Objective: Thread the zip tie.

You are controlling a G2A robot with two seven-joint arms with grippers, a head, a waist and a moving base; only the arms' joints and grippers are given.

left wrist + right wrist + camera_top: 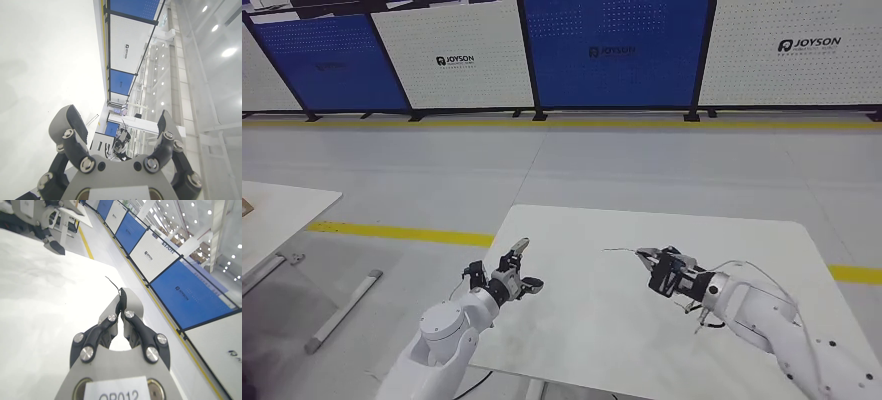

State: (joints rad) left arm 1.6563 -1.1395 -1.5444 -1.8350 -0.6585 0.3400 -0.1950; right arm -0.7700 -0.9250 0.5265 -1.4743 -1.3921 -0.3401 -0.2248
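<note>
The white tabletop [592,330] carries both arms, one over each side, well apart from each other. The left arm comes in over the near left corner, the right arm over the right half.

The left tool [527,265] is held above the tabletop's left edge. Its own wrist view shows the left tool [119,113] spread wide, the two ribbed pads [78,121] far from each other and nothing between them. The right wrist view catches it farther off, with one dark fingertip pointing down toward the surface.

The right tool [647,254] hangs over the middle of the tabletop, aimed toward the left one. In its wrist view the right tool [122,292] has its jaws pressed fully together, pinching the zip tie [112,282] at the tips.

The zip tie [620,250] is a thin dark strip held clear of the tabletop. Its free end juts out past the right tool's tips toward the left tool, with a slight curve along its length.

In the left wrist view two thin dark strands [92,119], possibly further ties, lie side by side on the pale surface beyond the left tool.
</note>
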